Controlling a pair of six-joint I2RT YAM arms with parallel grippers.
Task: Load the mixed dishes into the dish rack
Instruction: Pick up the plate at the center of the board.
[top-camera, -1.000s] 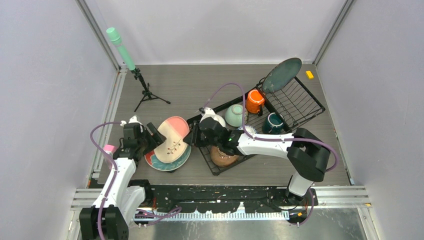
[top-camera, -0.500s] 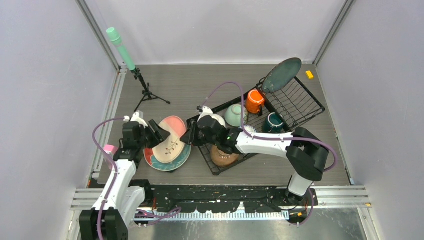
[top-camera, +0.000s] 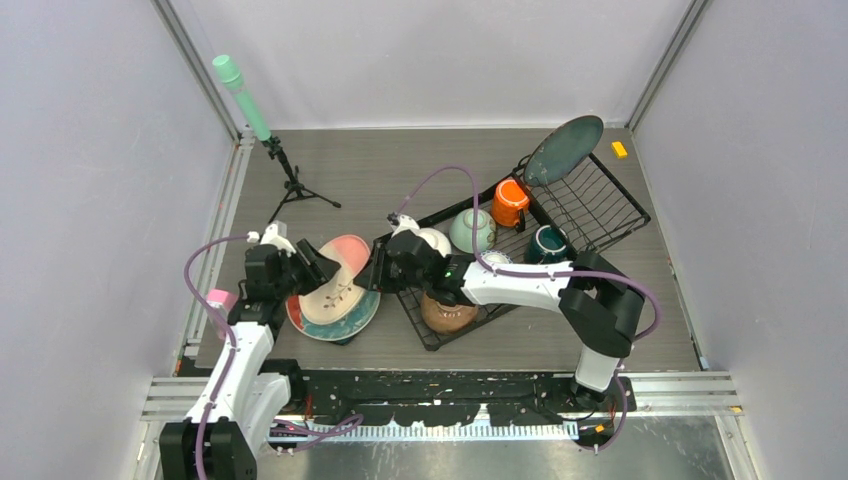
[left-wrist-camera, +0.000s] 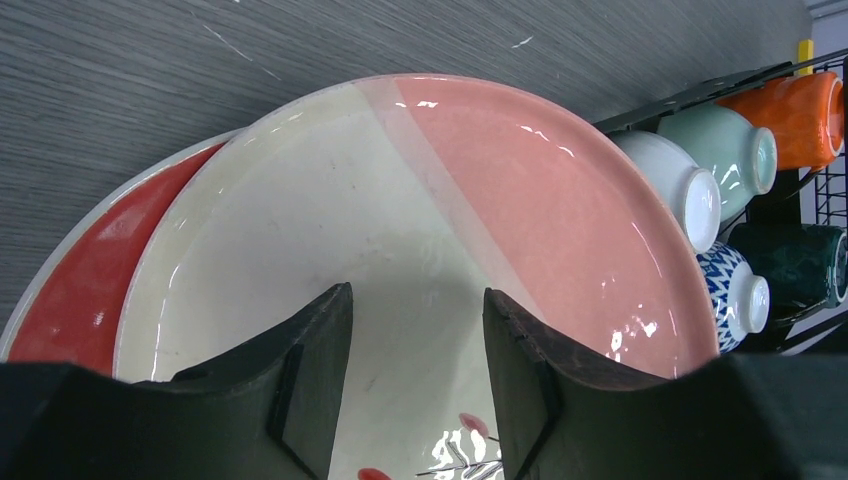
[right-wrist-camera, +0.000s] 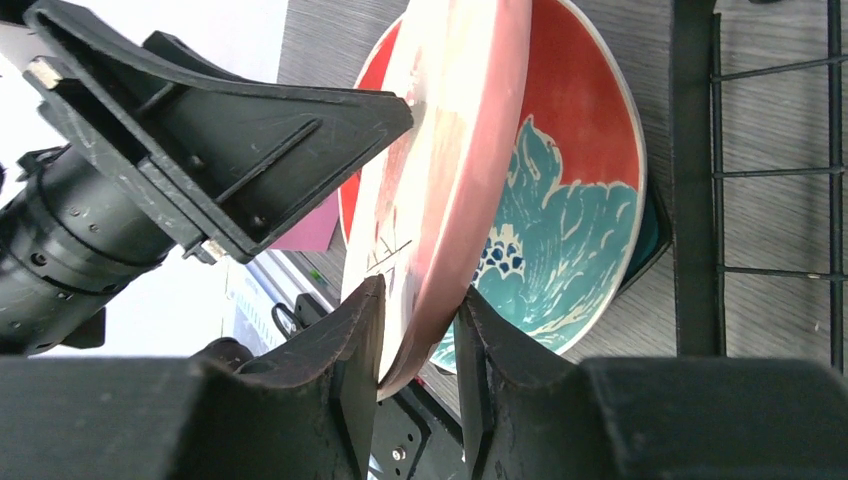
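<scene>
right tool (right-wrist-camera: 420, 300): clamped on the rim of the pink plate (right-wrist-camera: 450, 180)
left tool (left-wrist-camera: 415, 300): fingers apart, at the plate's opposite edge
pink plate: tilted up over a red-and-teal floral plate (right-wrist-camera: 560, 200), just left of the dish rack (top-camera: 600, 200)
counter (top-camera: 400, 170): grey wood-grain
walls (top-camera: 440, 60): plain, pale, on three sides

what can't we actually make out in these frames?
Pink-and-cream plate: near rim hidden behind left gripper, left wrist view.
Right gripper: straddles that plate's rim; clamping or loose, right wrist view doesn't settle.
Brown bowl in black wire dish rack: partly under right arm, top view.
Small pink block: partly behind left arm, top view.
</scene>
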